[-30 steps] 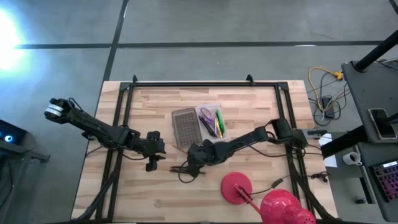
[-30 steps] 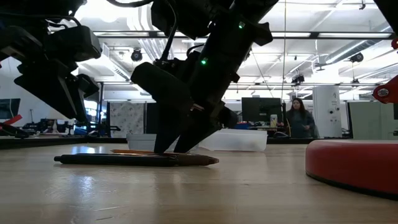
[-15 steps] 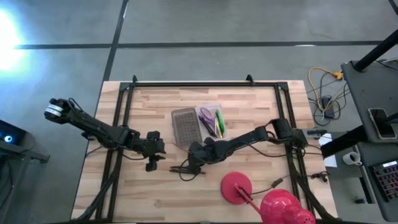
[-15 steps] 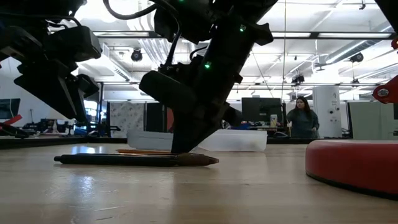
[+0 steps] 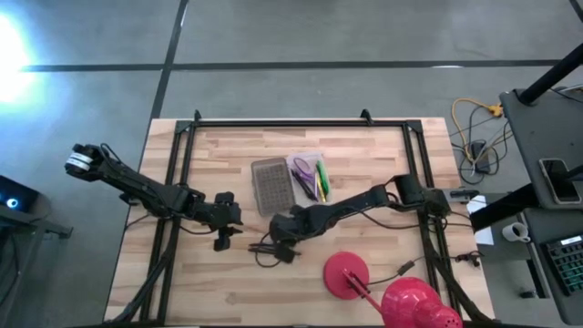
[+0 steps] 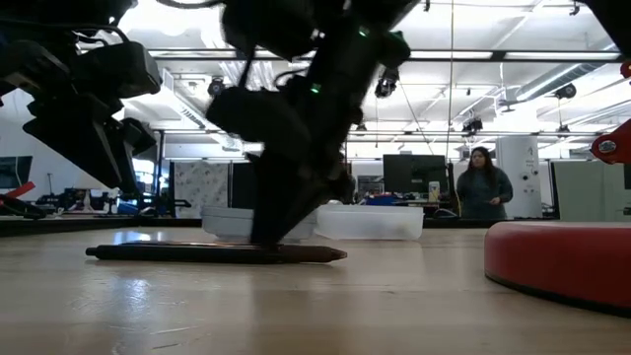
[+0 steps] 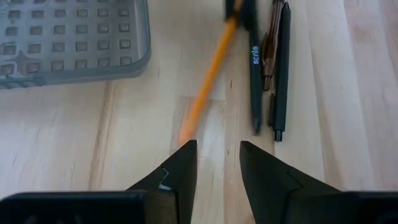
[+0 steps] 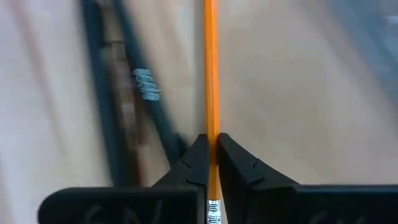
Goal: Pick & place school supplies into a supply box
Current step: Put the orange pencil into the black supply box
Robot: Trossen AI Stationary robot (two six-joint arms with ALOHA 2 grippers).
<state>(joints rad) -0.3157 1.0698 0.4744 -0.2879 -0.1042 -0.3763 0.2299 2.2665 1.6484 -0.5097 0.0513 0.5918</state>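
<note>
An orange pencil (image 8: pixel 211 62) lies in front of the supply box (image 5: pixel 311 175), a clear case with pens and purple scissors inside. The box's grey grid lid (image 5: pixel 271 187) lies beside it. My right gripper (image 5: pixel 273 248) is shut on the pencil. Two black pens (image 7: pixel 255 74) and a brown one rest flat on the table beside the pencil. My left gripper (image 7: pixel 217 155) hangs open and holds nothing, a little to the left of the pencil's tip (image 7: pixel 186 134). My right gripper pinches the orange pencil between its two fingertips (image 8: pixel 200 158), close to the eraser end, whose metal band (image 8: pixel 212 211) shows just behind them. The fingers slant down from above. The pencil runs straight out ahead between them. Whether its tip is off the table I cannot tell.
A red lamp with a round base (image 5: pixel 346 273) and its shade (image 5: pixel 414 305) stands near the front right, and the base (image 6: pixel 562 261) shows low at the right. The grey lid (image 7: pixel 68 37) lies just beyond my left gripper. A person stands in the room behind.
My right gripper has shut on the orange pencil: its fingers stood apart around it a second ago and are together now. Its wrist has rolled, and it has shifted slightly toward the table's front.
</note>
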